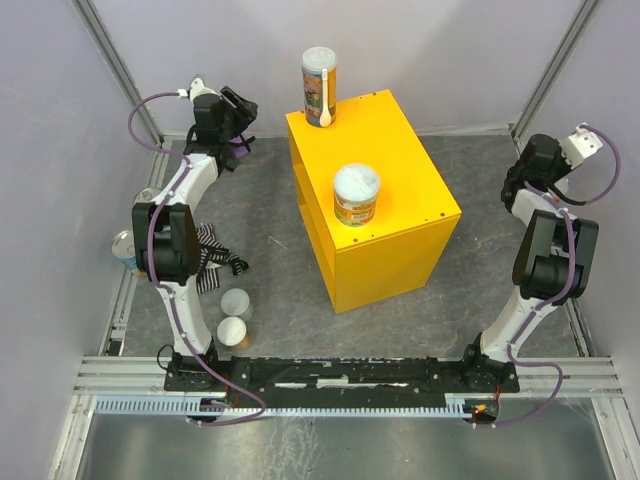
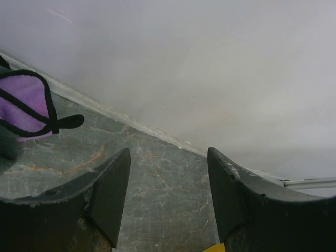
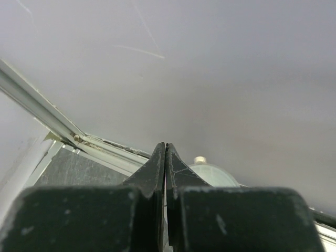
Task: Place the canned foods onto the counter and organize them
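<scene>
The yellow counter [image 1: 395,170] stands mid-floor. A tall colourful tube [image 1: 320,85] stands on its far left corner. A short orange-labelled tub with a pale lid [image 1: 356,195] stands on its top nearer the front. Two pale-lidded tubs [image 1: 236,303] [image 1: 231,332] and a blue-labelled tin [image 1: 125,250] sit on the floor by the left arm. My left gripper [image 1: 238,105] [image 2: 168,152] is open and empty, above the floor at the back left, near the wall. My right gripper [image 1: 514,192] [image 3: 165,146] is shut and empty at the far right. A pale lid [image 3: 212,173] shows behind its fingers.
A striped black-and-white cloth [image 1: 212,255] lies by the left arm. A purple cloth [image 2: 23,102] lies to the left of my left gripper. Grey walls and metal frame rails [image 3: 37,110] enclose the floor. A corner of the counter [image 2: 217,248] shows under my left gripper.
</scene>
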Robot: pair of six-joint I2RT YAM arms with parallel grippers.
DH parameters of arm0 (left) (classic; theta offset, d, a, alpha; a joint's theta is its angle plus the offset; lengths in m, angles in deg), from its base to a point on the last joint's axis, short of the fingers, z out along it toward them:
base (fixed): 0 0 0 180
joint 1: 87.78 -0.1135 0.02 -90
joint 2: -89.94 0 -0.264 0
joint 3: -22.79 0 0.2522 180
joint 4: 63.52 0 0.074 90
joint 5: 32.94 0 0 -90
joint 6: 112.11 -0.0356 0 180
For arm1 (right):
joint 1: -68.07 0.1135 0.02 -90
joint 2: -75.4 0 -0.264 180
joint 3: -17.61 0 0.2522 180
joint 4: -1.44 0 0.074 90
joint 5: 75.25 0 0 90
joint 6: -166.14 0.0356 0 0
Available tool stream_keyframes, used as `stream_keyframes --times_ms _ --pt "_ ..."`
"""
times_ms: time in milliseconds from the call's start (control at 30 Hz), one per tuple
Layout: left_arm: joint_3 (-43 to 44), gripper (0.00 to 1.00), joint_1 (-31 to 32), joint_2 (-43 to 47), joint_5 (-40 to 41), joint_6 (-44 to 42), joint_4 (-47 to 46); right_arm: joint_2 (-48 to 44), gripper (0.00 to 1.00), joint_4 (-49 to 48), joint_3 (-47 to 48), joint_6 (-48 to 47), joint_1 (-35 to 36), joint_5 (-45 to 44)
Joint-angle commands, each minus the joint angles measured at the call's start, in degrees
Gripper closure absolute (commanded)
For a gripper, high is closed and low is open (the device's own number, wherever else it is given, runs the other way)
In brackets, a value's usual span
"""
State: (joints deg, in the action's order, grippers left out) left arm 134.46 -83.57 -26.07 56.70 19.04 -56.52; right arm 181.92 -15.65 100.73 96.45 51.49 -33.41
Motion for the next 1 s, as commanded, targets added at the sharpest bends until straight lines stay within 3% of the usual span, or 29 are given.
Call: stream_keyframes --times_ms 0,133,400,533,900,967 --pt "-1.16 0.33 -0.43 4.77 -0.99 0.01 -4.63 0.94 0.99 -3.80 1.25 -2.82 0.16 0.05" --pt "-2.17 0.33 -0.34 5.83 -0.65 -0.84 -4.70 1.72 0.99 -7.84 0.43 -6.92 0.72 0.64" --pt "-4.19 0.33 -0.62 7.77 -0.62 -1.79 -6.42 1.18 0.99 -2.83 2.16 -2.85 0.16 0.04" --pt "-5.24 0.33 -1.16 9.06 -0.21 -1.93 -7.74 1.16 0.99 4.80 5.57 1.42 -0.51 -0.77" --pt "-2.12 0.33 -1.94 8.94 0.40 -3.44 -4.92 -7.93 0.98 23.48 3.42 5.82 -4.16 -0.55" --pt "-2.27 0.33 -1.95 9.11 0.44 -3.63 -4.90 -8.81 0.92 27.78 4.47 5.06 -4.91 -0.95"
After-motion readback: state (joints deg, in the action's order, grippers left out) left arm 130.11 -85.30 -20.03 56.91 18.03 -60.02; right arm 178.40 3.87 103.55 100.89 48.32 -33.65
